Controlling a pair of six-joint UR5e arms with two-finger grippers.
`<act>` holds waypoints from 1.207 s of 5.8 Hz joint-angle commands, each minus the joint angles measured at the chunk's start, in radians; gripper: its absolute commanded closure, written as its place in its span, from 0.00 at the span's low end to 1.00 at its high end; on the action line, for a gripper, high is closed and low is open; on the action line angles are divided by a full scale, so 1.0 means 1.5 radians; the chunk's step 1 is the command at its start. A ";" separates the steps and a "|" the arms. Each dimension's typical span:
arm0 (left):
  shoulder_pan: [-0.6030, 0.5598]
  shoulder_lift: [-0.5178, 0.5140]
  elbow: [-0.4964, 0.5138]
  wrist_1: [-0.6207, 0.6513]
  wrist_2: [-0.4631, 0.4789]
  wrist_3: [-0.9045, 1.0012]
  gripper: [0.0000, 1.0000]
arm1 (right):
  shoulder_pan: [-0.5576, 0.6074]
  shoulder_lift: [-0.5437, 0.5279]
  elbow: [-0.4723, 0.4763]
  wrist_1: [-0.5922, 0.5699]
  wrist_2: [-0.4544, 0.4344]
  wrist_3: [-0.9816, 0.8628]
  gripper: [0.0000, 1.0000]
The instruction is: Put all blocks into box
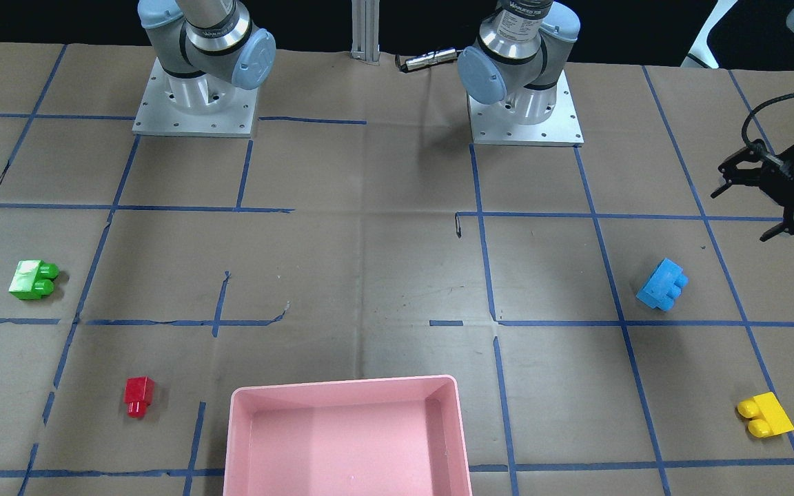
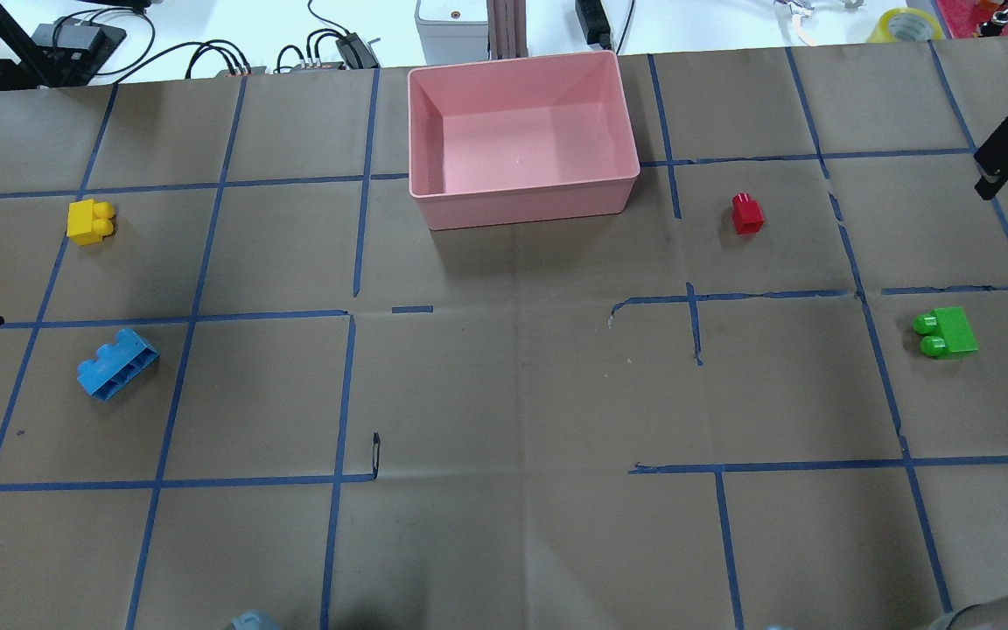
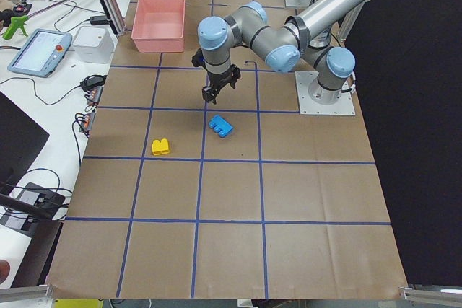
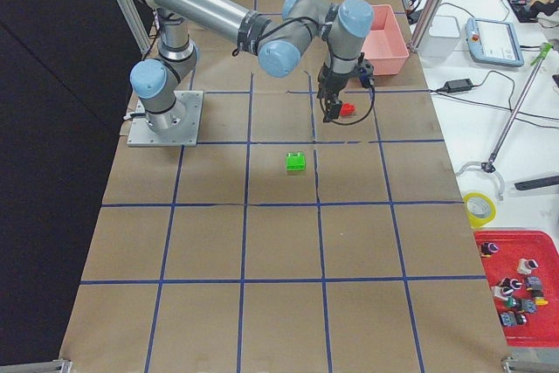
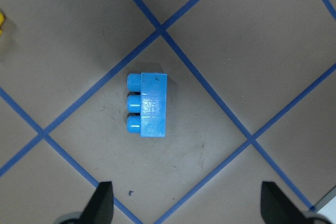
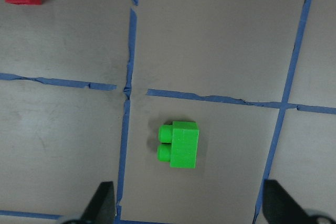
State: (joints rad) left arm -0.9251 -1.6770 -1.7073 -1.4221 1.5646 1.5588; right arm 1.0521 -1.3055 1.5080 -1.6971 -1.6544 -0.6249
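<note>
Overhead exterior view gives the layout best. The shallow pink plastic box [image 2: 526, 206] sits at the far middle of the brown paper-covered table [image 2: 504, 394], and nothing lies inside it. All four studded plastic blocks lie on the paper, well apart from the box and from one another:

- The small red block [image 2: 746, 213] is nearest the box, off its right side.
- The green block [image 2: 947, 333] is further right and nearer the robot.
- The yellow block [image 2: 89, 221] lies far left.
- The longer light-blue block [image 2: 116, 363] lies on the left, nearer than the yellow one.

By this showing the task has not begun to count. No block is boxed, and all four are left to move.

The left gripper [image 5: 186, 203] hangs over the light-blue block with its jaws spread wide and nothing between them. The block shows on its side ahead of the fingertips, studs pointing left in the wrist picture. The right gripper [image 6: 186, 203] is likewise open and empty above the green block, with the red one at the far left corner of its view. Both seem to be held well above the paper, though the height is hard to judge from these angles.

Each arm looks set for a first pick, blue on the left and green on the right.
</note>
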 commanded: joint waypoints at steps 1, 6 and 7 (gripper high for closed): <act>-0.020 -0.039 -0.068 0.150 -0.001 0.040 0.01 | -0.023 0.021 0.086 -0.072 -0.009 0.006 0.07; -0.015 -0.152 -0.149 0.329 -0.031 0.011 0.01 | -0.055 -0.001 0.300 -0.292 -0.011 -0.083 0.11; -0.015 -0.156 -0.176 0.362 -0.030 0.011 0.01 | -0.077 0.008 0.324 -0.345 -0.006 -0.096 0.11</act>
State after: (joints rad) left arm -0.9488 -1.9054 -1.9321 -0.9286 1.5191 1.5762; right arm 0.9591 -1.3039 1.9612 -2.1442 -1.6673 -0.7331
